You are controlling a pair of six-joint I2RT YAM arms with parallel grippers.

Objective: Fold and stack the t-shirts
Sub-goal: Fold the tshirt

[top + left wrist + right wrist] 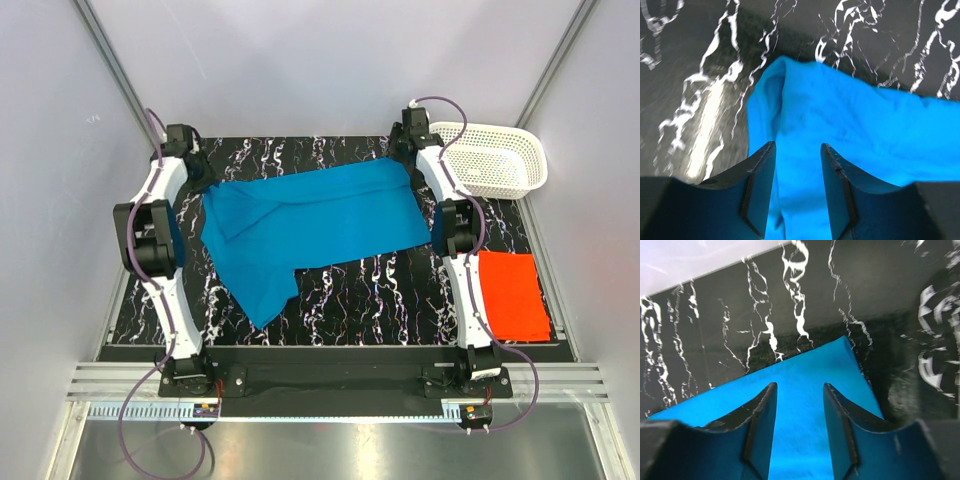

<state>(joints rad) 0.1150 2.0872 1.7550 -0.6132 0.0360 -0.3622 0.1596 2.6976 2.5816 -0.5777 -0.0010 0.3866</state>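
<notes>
The blue t-shirt (310, 225) lies across the middle of the black marbled table (370, 295), its far part doubled over and one sleeve end reaching toward the near left. The orange-red t-shirt (512, 295) rests as a flat folded rectangle at the near right. My left gripper (200, 175) hovers over the blue shirt's far left corner (785, 75), open (798, 146), with only cloth showing below the gap. My right gripper (408, 150) hangs over the far right corner (840, 347), also open (800, 385), holding nothing.
A white perforated basket (540, 165) stands at the back right corner. Grey walls close in on both sides and the back. Both arms run along the table's left and right sides, the right one beside the orange-red shirt.
</notes>
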